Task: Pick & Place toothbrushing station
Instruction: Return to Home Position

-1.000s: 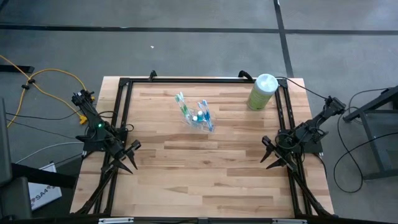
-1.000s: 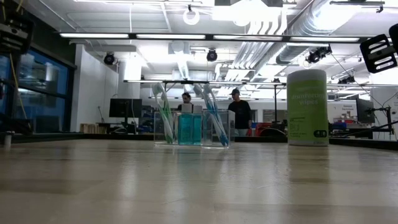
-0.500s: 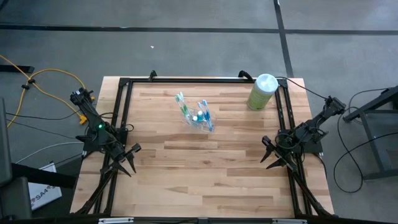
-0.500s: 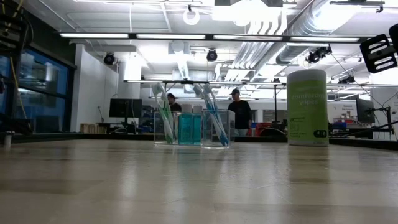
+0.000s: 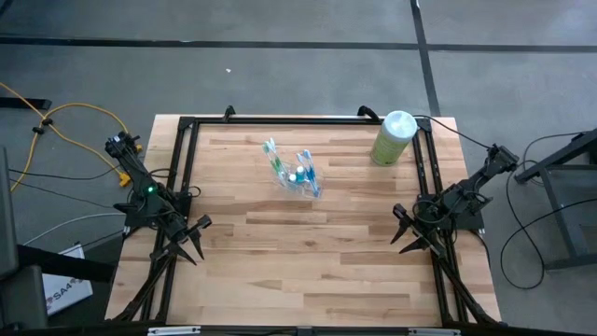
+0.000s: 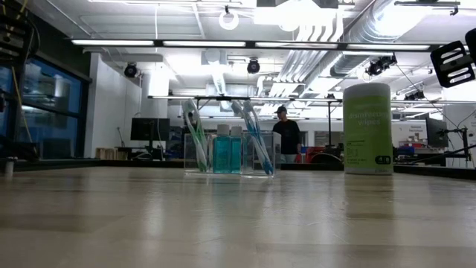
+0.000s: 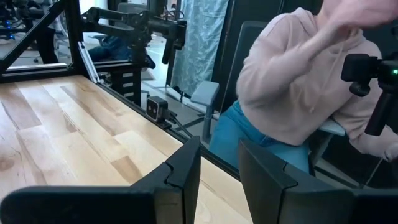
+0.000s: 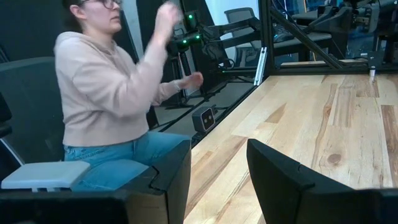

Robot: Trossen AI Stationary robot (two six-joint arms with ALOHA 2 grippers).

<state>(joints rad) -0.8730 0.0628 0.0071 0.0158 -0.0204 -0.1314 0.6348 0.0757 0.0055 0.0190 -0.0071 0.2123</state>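
Note:
The toothbrushing station, a small clear plastic cup [image 5: 297, 175] holding green-white and blue-white toothbrushes and two small blue tubes, stands on its base on the wooden table, far of centre; the low view shows it upright [image 6: 228, 152]. My left gripper [image 5: 191, 238] rests at the table's left edge, open and empty; its fingers show in the left wrist view [image 7: 219, 171]. My right gripper [image 5: 403, 231] rests at the right edge, open and empty, as the right wrist view [image 8: 217, 174] shows. Both are well apart from the cup.
A tall pale green canister with a white top [image 5: 393, 137] stands at the table's far right corner, also in the low view [image 6: 367, 128]. A black frame [image 5: 280, 119] runs round the table. A seated person in a pink hoodie [image 8: 106, 93] is beside the table.

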